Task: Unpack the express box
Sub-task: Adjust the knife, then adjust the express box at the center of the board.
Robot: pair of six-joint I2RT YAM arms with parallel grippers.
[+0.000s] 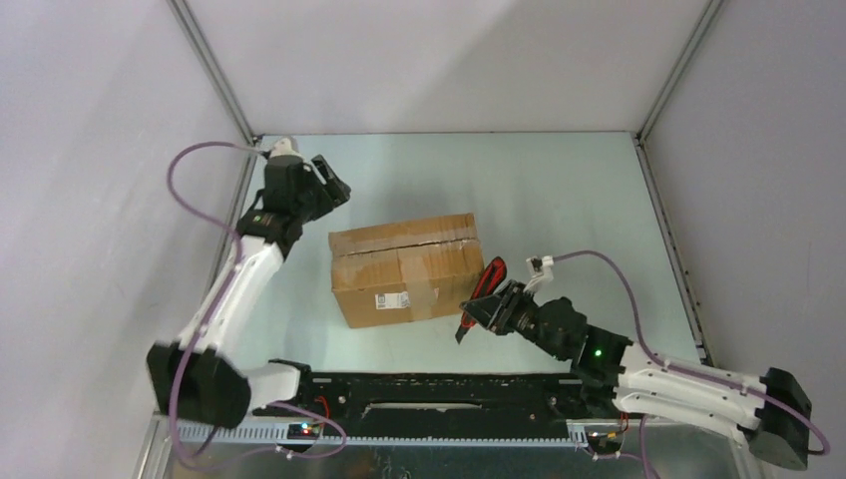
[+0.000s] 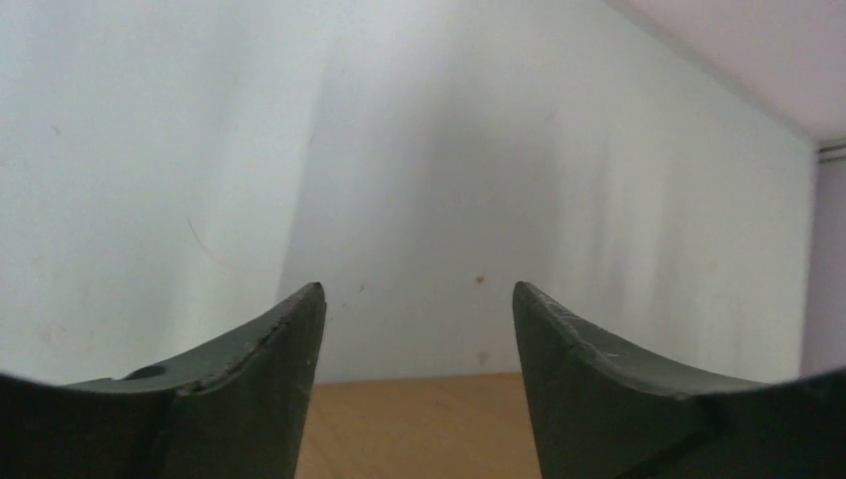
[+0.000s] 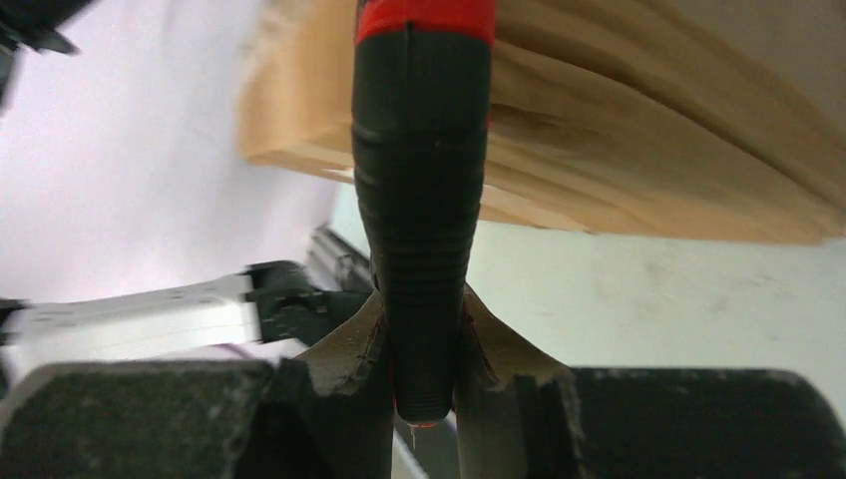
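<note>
Closest to our right wrist camera, the right gripper (image 3: 424, 309) has its fingers closed tight around the black, ribbed end of the red-handled utility knife (image 3: 419, 180), whose far end points up at the cardboard. The express box (image 1: 409, 264) sits near the middle of the table (image 1: 559, 190), its white shipping label (image 1: 392, 299) on the near side. Brown tape (image 1: 424, 274) runs over the top and down that side, and the flaps are still shut. We judge the step in hand to be cutting the seal. The next move calls for lifting the knife over the top seam and drawing it along the tape while the box is kept from sliding. Our right arm reaches low from the near right corner toward the left, its wrist just beside the box's right end. Our left arm rises from the near left and stretches far along the left wall. Its wrist is bent rightward, and the left gripper (image 1: 334, 190) hangs beyond the box's far left corner, apart from it, with its jaws spread wide and nothing between them.
</note>
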